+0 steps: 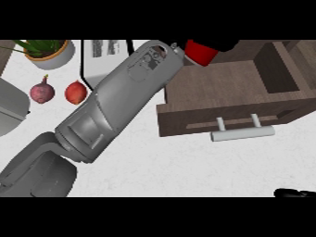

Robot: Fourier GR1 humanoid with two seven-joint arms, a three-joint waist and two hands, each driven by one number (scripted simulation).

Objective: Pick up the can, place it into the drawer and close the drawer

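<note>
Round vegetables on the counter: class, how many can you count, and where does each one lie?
2. The purple onion lies below the potted plant; the red onion lies just right of it, beside the grey forearm. The forearm may hide others.

open drawer [283, 69] cavity free; grey forearm [119, 97] across counter [187, 171]

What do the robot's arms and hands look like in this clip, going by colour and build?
The left forearm is a thick, light grey tube of smooth shell panels, with a recessed darker grey section near its wrist end and a rounded grey elbow segment lower down. The left hand is black. Only a black sliver of the right hand shows at the lower right.
</note>
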